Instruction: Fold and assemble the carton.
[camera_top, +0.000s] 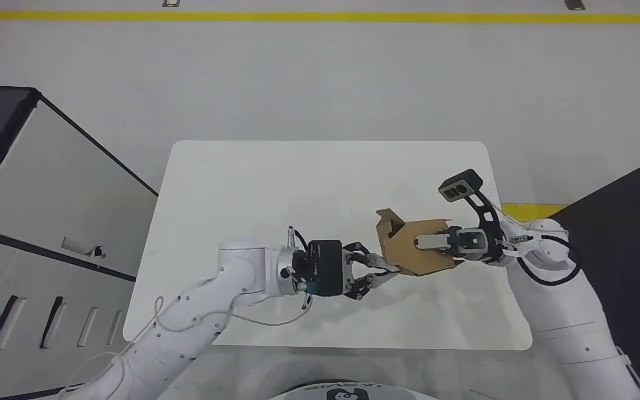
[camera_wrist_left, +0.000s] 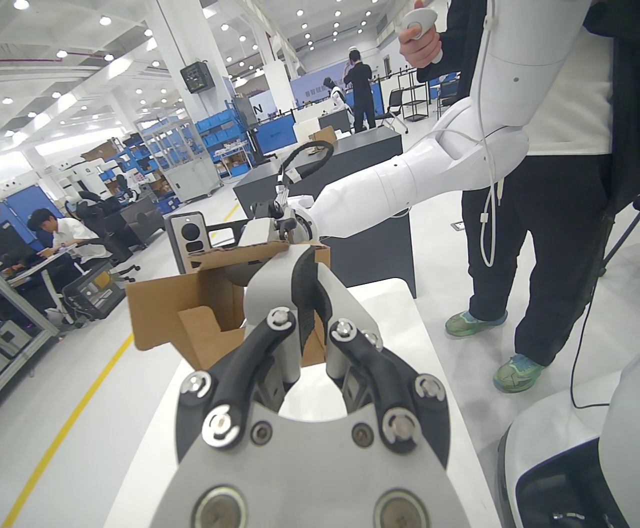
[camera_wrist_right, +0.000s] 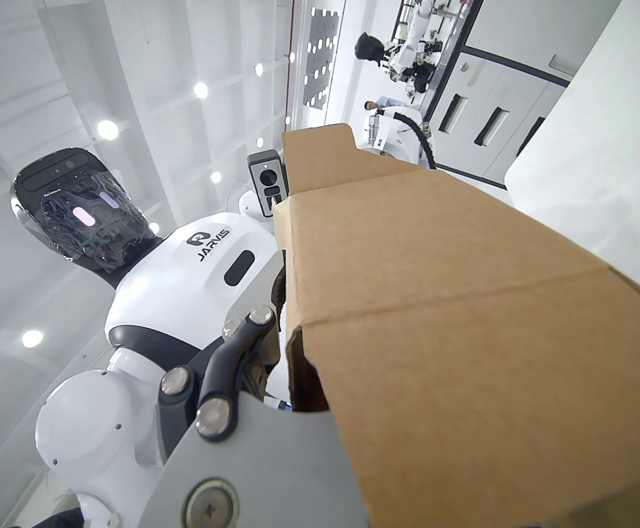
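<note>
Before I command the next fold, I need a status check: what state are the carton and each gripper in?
carton: partly erected, open on one side, flaps not yet folded shut, held between both grippers.
left gripper: shut on a wall of the carton.
right gripper: shut on the opposite side of the carton.

A single brown carton (camera_top: 412, 250) over one white desk (camera_top: 250, 180), with two pincers at the carton: one left pincer (camera_top: 378, 276) at its left edge, one right pincer (camera_top: 425, 242) on its right side.
</note>
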